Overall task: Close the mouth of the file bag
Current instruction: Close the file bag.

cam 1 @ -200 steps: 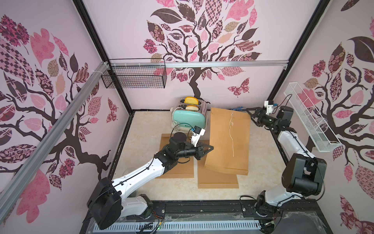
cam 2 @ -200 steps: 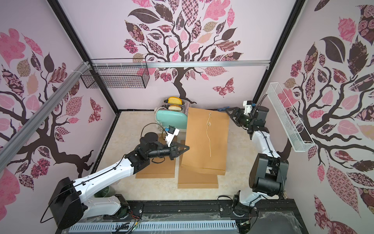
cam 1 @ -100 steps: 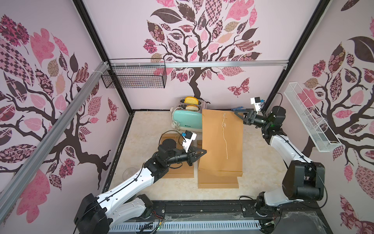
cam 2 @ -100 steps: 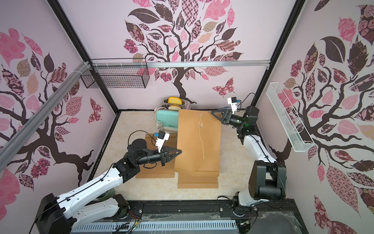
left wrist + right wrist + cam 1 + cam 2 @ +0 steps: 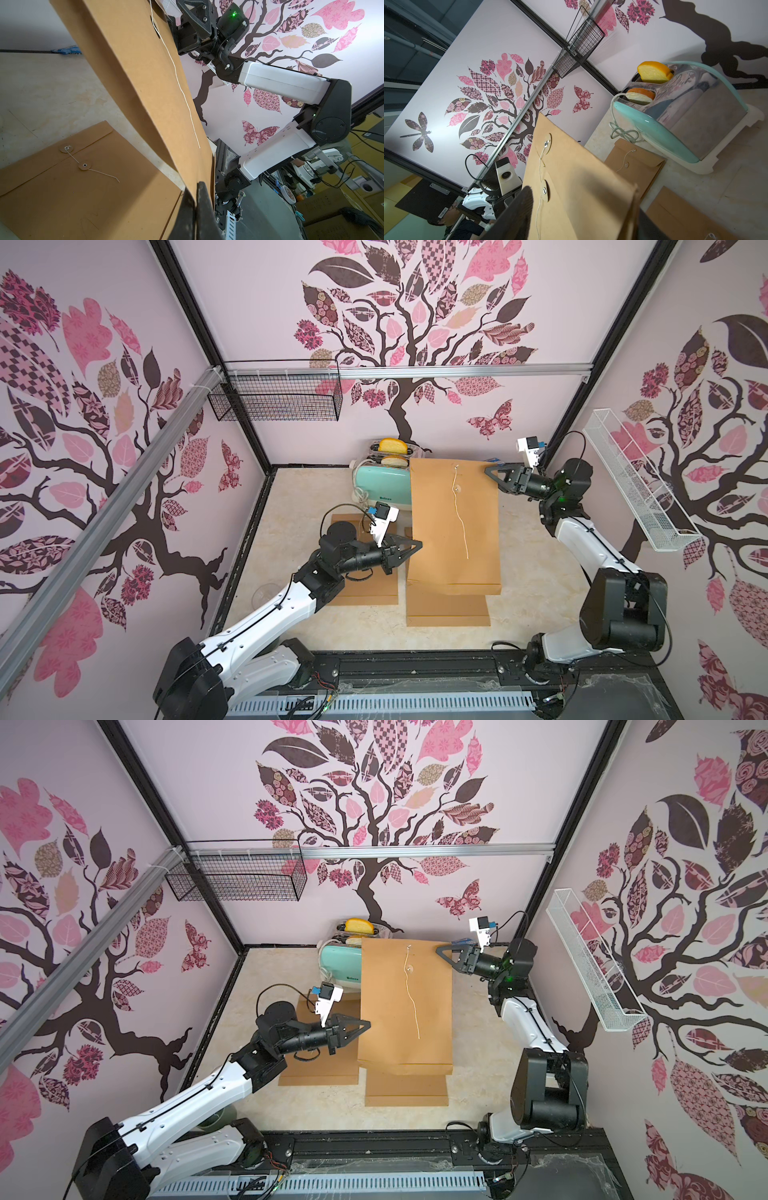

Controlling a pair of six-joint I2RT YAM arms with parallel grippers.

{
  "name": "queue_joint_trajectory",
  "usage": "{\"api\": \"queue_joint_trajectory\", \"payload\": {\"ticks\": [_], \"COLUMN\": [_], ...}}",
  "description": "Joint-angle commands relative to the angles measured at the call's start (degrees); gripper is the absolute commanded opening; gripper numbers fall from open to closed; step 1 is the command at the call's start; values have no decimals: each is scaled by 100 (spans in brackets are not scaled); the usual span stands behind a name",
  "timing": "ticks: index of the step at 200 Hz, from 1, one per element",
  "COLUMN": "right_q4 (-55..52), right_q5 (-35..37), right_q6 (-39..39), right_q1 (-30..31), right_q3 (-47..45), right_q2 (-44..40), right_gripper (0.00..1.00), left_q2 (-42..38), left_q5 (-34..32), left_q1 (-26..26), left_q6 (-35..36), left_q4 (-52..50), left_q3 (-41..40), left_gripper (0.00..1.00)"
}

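Observation:
A brown kraft file bag point(image 5: 453, 531) point(image 5: 405, 1011) hangs lifted above the table, its white string point(image 5: 459, 518) trailing loose down its face. My left gripper point(image 5: 417, 546) point(image 5: 365, 1026) is shut on the bag's left edge; in the left wrist view the fingers point(image 5: 202, 205) pinch the paper point(image 5: 135, 72). My right gripper point(image 5: 490, 470) point(image 5: 441, 950) is at the far right corner, at the mouth end. In the right wrist view its jaws point(image 5: 583, 199) straddle the bag point(image 5: 581, 176) with a gap on one side. The two round string buttons point(image 5: 547, 143) show there.
Two more file bags lie flat on the table, one under my left arm point(image 5: 365, 593) and one at the front point(image 5: 446, 610). A mint toaster point(image 5: 380, 485) with bread stands at the back. A black wire basket point(image 5: 274, 402) and a white wire shelf point(image 5: 636, 485) hang on the walls.
The bag has swung from tilted to square and shifted left. My right gripper has moved in onto its far right corner and its jaws have narrowed. My left gripper kept its hold.

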Motion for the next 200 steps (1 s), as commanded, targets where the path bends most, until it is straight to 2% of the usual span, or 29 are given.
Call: {"api": "queue_joint_trajectory", "payload": {"ticks": [1,16,35,55,80,115,118,133,144,159,200], "right_q4": [1114,1318,811,-38,-276,-1282,-1270,-1311,-1455,-1788,-2146], "right_q5": [-86,-97,-88,-95,-2,264,270,342,368,343,334], "right_q6": [959,1147,715,5,-179,-722,-707,-635,-667,-782,-822], "right_q1": [24,29,77,140,153,166,168,169,175,169,173], "right_q3": [184,148,117,148,80,272,271,292,387,541,724], "right_q2": [262,256,64,-182,-490,-840,-860,-958,-1028,-1119,-1449], "right_gripper": [36,29,24,0,0,0,0,0,0,0,0], "left_q2": [-7,-20,11,-19,-52,-103,-103,-163,-273,-432,-591], "left_q5": [16,-13,76,63,36,-57,-72,-51,-22,35,166], "left_q1": [31,54,48,66,101,134,156,338,558,891,1353], "left_q6": [-63,-83,-98,-189,-205,-149,-129,-84,-145,-119,202], "left_q4": [272,248,229,244,151,-152,-203,-352,-317,-513,-966], "left_q3": [58,66,77,39,54,106,115,150,147,267,720], "left_gripper": [0,0,0,0,0,0,5,47,65,74,76]}}
